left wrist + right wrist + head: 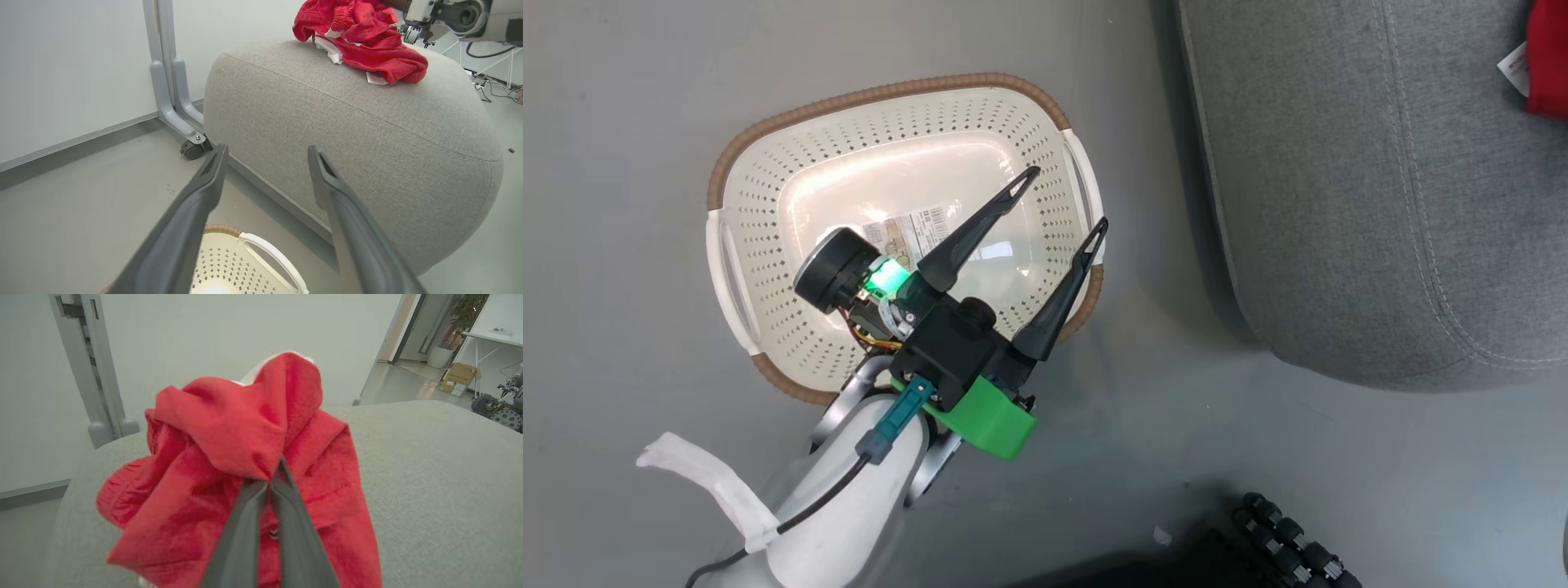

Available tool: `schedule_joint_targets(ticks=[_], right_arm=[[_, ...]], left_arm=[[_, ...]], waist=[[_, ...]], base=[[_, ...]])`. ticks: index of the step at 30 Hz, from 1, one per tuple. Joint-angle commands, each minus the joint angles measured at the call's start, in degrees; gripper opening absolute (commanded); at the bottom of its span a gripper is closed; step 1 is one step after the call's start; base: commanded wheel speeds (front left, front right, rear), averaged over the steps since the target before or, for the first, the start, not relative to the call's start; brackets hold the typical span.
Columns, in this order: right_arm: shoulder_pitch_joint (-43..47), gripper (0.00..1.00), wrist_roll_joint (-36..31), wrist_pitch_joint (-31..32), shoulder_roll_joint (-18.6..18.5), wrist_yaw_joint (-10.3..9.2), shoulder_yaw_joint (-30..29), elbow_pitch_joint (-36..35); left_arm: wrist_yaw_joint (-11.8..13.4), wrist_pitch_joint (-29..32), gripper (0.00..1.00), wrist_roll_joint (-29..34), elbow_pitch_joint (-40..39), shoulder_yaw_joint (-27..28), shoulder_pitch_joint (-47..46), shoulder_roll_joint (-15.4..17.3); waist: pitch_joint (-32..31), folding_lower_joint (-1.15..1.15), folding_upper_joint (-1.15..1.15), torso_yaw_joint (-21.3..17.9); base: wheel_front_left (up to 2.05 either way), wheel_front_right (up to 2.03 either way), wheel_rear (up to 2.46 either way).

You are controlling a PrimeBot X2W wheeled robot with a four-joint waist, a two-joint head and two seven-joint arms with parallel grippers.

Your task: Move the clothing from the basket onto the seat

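Note:
The cream basket (768, 245) stands on the floor with nothing in it but a paper label (915, 229). My left gripper (1068, 197) hovers over its right side, open and holding nothing; its spread fingers (196, 204) frame the basket's handle (269, 253) below. The grey seat (1339, 204) lies to the right. A bunched heap of red clothing (363, 45) with white parts rests on top of the seat (347, 134). In the right wrist view my right gripper (274, 477) is shut, its tips tucked into a raised fold of the clothing (245, 433) over the seat (429, 477).
A grey metal stand leg (175, 102) with a caster (192, 150) stands by the wall next to the seat. Dark wheels (1290, 539) show at the bottom of the head view. A cardboard box (457, 377) and a small wheeled machine (498, 412) sit far off.

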Motion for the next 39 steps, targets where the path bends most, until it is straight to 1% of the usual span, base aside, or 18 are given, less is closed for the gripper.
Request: schedule_joint_targets(ticks=[1,2,3,5,6,8,11,14,16,20,22,24,27,29,34,39], right_arm=[[1.2,0.01,-0.6,0.0,0.1,-0.08,-1.9,0.4],[2.3,0.39,-0.8,0.0,1.1,-0.08,-3.8,0.6],[3.1,1.0,-1.3,0.0,2.0,-0.08,-5.1,0.5],[5.0,1.0,-2.0,0.0,3.7,-0.07,-7.3,-0.9],[7.0,1.0,-2.9,0.0,4.9,-0.07,-8.0,-1.9],[10.2,1.0,-4.4,0.0,5.8,-0.08,-7.6,-4.1],[15.9,1.0,-7.2,0.0,7.8,-0.07,-5.1,-7.3],[20.9,1.0,-8.0,0.0,8.9,-0.08,-2.4,-10.1],[24.2,1.0,-6.8,0.0,10.0,-0.08,0.4,-12.0],[30.7,1.0,-0.7,0.0,11.4,-0.07,7.4,-15.4],[33.6,1.0,1.8,0.0,11.7,-0.07,11.7,-16.7],[36.1,1.0,3.4,0.0,11.8,-0.07,16.1,-17.6],[39.5,1.0,4.8,0.0,12.2,-0.07,22.6,-18.7],[41.0,1.0,5.3,0.0,12.5,-0.07,26.1,-19.5],[44.9,1.0,7.0,0.0,13.7,-0.07,30.0,-21.5],[48.6,1.0,3.6,0.0,13.7,-0.07,31.7,-25.3]], left_arm=[[0.0,0.0,1.0,0.2,0.4,0.0,-0.5,0.3],[0.0,0.0,1.0,0.1,0.8,-0.1,-0.3,0.4],[0.2,0.0,1.0,0.1,1.0,-0.1,-0.1,0.5],[0.6,0.0,1.0,-0.1,1.7,0.1,0.5,0.6],[1.2,0.0,1.0,-0.3,2.3,0.3,1.0,0.6],[1.6,0.0,1.0,-0.8,2.9,0.5,1.7,0.3],[2.3,0.0,1.0,-1.0,4.0,0.5,3.0,-0.2],[3.1,0.0,1.0,-2.0,4.4,0.9,5.1,-1.2],[3.9,0.0,1.0,-2.8,4.7,1.5,6.7,-1.8],[4.8,0.0,1.0,-4.0,5.6,2.8,10.6,-3.0],[5.3,0.0,1.0,-5.0,6.2,4.0,12.6,-3.6],[6.0,0.0,1.0,-6.3,6.4,5.6,14.7,-4.4],[8.3,0.0,1.0,-6.9,5.6,9.6,17.8,-5.0],[9.1,0.0,1.0,-7.7,5.3,11.9,20.3,-5.5],[10.0,0.0,1.0,-10.1,4.3,18.2,25.6,-6.3],[11.2,0.0,1.0,-8.2,0.0,23.5,30.0,-6.6]], waist=[[-0.6,-0.01,0.0,0.0],[-1.1,-0.01,0.0,-0.1],[-1.6,-0.01,0.0,-0.2],[-2.8,-0.01,0.0,-0.4],[-4.0,-0.01,0.0,-0.6],[-6.1,-0.01,0.0,-0.7],[-10.0,-0.01,0.0,-0.7],[-14.1,-0.01,0.0,-0.2],[-16.9,-0.01,0.0,0.6],[-22.7,-0.01,0.0,2.9],[-25.5,-0.01,0.0,4.1],[-28.0,-0.01,0.0,5.3],[-31.4,-0.01,0.0,6.8],[-33.2,-0.01,0.0,7.6],[-39.2,-0.01,0.0,8.8],[-42.6,-0.01,0.0,9.6]], base=[[0.0,0.0,0.0],[0.0,0.0,0.0],[0.0,0.0,0.0],[0.0,0.0,0.0],[0.0,0.0,0.0],[0.0,0.0,0.0],[0.0,0.0,0.0],[0.0,0.0,0.0],[0.0,0.0,0.0],[0.0,0.0,0.0],[0.0,0.0,0.0],[0.0,0.0,0.0],[0.0,0.0,0.0],[0.0,0.0,0.0],[0.0,0.0,0.0],[0.0,0.0,0.0]])
